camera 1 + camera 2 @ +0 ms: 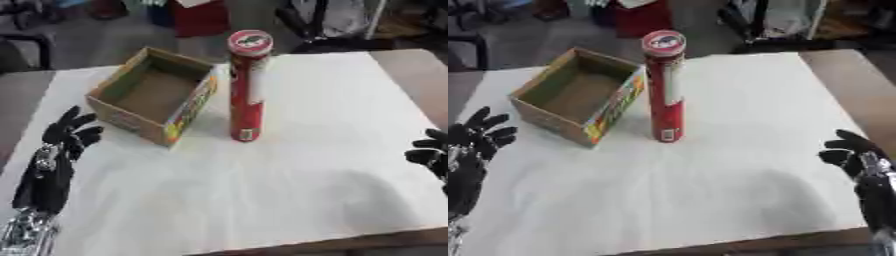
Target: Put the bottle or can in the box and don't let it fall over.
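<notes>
A tall red can [248, 90] with a red and white lid stands upright on the white tabletop [289, 165], toward the far middle of the table. Just to its left sits an open cardboard box [154, 95] with a colourful printed side, turned at an angle so one corner points toward the near edge; the box is empty inside, and the can stands close beside its right wall, whether touching or not cannot be told. The robot's left hand [68, 132] is held above the near left of the table, fingers spread and relaxed, pointing away toward the box and holding nothing. The right hand [850, 152] shows at the right edge, well apart from the can, its fingers loosely bent and splayed, also holding nothing. Both hands lie nearer than the can and the box.
</notes>
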You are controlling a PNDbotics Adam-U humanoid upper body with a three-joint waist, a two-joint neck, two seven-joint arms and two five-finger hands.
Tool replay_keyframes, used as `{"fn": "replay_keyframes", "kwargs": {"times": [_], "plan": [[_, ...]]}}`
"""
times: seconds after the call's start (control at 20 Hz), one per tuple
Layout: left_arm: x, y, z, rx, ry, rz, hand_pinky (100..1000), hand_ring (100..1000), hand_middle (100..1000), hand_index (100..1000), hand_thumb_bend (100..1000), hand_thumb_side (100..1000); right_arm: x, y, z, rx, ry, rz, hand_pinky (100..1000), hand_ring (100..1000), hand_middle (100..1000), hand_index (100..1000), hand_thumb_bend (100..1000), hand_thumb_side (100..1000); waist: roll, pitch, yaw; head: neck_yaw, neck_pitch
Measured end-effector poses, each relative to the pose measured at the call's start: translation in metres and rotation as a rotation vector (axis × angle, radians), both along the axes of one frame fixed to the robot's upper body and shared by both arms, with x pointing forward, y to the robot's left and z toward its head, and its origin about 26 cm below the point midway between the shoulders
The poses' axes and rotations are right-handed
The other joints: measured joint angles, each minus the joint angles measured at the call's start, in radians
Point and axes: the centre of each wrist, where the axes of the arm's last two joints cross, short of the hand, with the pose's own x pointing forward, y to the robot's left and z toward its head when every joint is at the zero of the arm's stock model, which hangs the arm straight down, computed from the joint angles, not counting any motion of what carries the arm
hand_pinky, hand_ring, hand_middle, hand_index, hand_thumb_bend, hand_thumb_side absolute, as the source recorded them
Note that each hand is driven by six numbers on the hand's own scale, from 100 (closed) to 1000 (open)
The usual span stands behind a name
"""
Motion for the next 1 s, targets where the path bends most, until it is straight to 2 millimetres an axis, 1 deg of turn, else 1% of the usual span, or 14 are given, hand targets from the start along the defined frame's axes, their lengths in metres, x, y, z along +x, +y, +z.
{"fn": "replay_keyframes", "kwargs": {"times": [0.3,0.4,0.45,0.5,0.55,0.65,0.85,0.9,1.0], "plan": [[0.000,0.000,0.000,0.000,0.001,-0.001,868,814,835,1000,327,1000,0.001,0.000,0.001,-0.004,-0.004,0.002,742,669,656,830,100,831,-0.001,-0.001,0.000,0.000,0.000],[0.000,0.000,0.000,0.000,0.001,-0.001,868,814,835,1000,327,1000,0.004,-0.001,0.006,-0.018,-0.019,0.005,745,670,657,831,100,816,-0.002,-0.001,0.002,0.000,0.000],[0.000,0.000,0.000,0.001,0.001,-0.001,868,814,835,1000,327,1000,0.007,-0.003,0.010,-0.030,-0.033,0.007,745,670,657,831,100,816,-0.002,-0.001,0.005,0.000,0.000],[0.000,0.000,0.000,0.001,0.001,-0.001,868,814,835,1000,327,1000,0.011,-0.004,0.016,-0.046,-0.051,0.010,749,673,660,834,100,797,-0.003,-0.002,0.008,0.000,0.000],[0.000,0.000,0.000,0.001,0.002,-0.001,868,814,835,1000,327,1000,0.016,-0.007,0.024,-0.065,-0.076,0.015,753,675,663,839,100,784,-0.004,-0.004,0.010,0.000,0.000],[0.000,0.000,0.000,0.001,0.002,-0.003,868,814,835,1000,327,1000,0.029,-0.012,0.046,-0.119,-0.144,0.031,763,682,670,848,100,746,-0.008,-0.010,0.015,-0.001,0.000],[0.000,0.000,0.000,0.003,0.005,-0.008,868,814,835,1000,328,1000,0.060,-0.020,0.104,-0.254,-0.309,0.072,791,710,704,888,100,643,-0.014,-0.014,0.032,-0.014,0.000],[0.000,0.000,0.000,0.004,0.006,-0.010,868,814,835,1000,328,1000,0.068,-0.021,0.119,-0.295,-0.349,0.086,799,724,723,904,100,632,-0.016,-0.014,0.037,-0.020,0.000],[-0.001,-0.001,-0.001,0.006,0.009,-0.017,868,815,835,1000,328,1000,0.084,-0.021,0.148,-0.389,-0.418,0.126,813,749,756,931,100,647,-0.019,-0.015,0.047,-0.035,0.000]]}}
